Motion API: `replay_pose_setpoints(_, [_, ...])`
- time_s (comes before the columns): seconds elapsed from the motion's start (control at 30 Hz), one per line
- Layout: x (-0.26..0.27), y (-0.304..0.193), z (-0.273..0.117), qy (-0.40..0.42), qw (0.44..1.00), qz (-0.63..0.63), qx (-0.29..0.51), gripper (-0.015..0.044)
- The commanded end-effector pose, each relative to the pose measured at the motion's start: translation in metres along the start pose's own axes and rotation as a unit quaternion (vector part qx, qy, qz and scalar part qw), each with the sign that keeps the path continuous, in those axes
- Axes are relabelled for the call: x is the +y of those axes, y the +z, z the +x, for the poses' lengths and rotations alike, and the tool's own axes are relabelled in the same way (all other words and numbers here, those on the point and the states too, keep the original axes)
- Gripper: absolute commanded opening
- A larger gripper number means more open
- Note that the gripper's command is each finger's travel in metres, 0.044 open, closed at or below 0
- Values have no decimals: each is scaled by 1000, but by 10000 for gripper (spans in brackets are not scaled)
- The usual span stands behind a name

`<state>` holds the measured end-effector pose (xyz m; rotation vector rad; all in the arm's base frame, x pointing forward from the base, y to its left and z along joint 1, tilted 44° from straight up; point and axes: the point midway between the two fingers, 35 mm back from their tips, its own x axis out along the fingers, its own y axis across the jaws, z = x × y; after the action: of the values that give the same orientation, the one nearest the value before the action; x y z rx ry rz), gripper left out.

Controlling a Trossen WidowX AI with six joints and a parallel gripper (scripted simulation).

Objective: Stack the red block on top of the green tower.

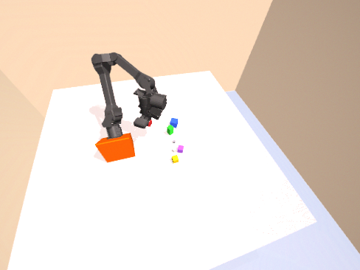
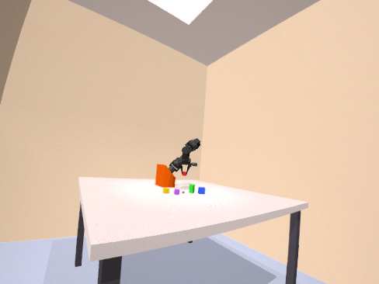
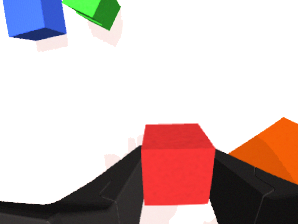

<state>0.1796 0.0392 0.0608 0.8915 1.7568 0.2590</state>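
Grips the red block (image 1: pixel 150 123) (image 2: pixel 184 174) (image 3: pixel 178 172) in the gripper (image 1: pixel 149 123) (image 2: pixel 184 173) (image 3: pixel 172 152), with fingers clamped on two opposite sides of it; holds it raised above the white table (image 1: pixel 140 206) (image 2: pixel 186 215) (image 3: pixel 100 95), on the orange base (image 1: pixel 117 149) (image 2: pixel 164 176) (image 3: pixel 272 155) side of the green tower (image 1: pixel 170 130) (image 2: pixel 192 188) (image 3: pixel 100 11), apart from the tower and not resting on its top; leaves the green tower upright on the table, taller than wide; has the blue block (image 1: pixel 174 122) (image 2: pixel 201 190) (image 3: pixel 34 17) near the tower, with a gap between them in the wrist view; has the purple block (image 1: pixel 180 149) (image 2: pixel 176 192) on the tower's other side from the blue one, and the yellow block (image 1: pixel 175 158) (image 2: pixel 166 190) farther from the tower in that same general direction; shows a tiny grey object (image 1: pixel 174 141) (image 2: pixel 183 192) between the tower and the purple block, too small to identify; shows a small white object (image 1: pixel 174 150) past the grey one from the tower, just beside the purple block in the top view, its exact shape hard to tell.
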Motion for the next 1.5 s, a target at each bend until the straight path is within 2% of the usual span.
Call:
replay_pose_setpoints(0.0, [0,-1,-9,-2,1000,-3,1,0])
replay_pose_setpoints(0.23, [1,3,-9,-2,1000,-3,1,0])
replay_pose_setpoints(1.2, [63,106,-9,-1,1000,-5,-1,0])
replay_pose_setpoints(1.47, [63,106,21,-1,1000,-5,-1,0])
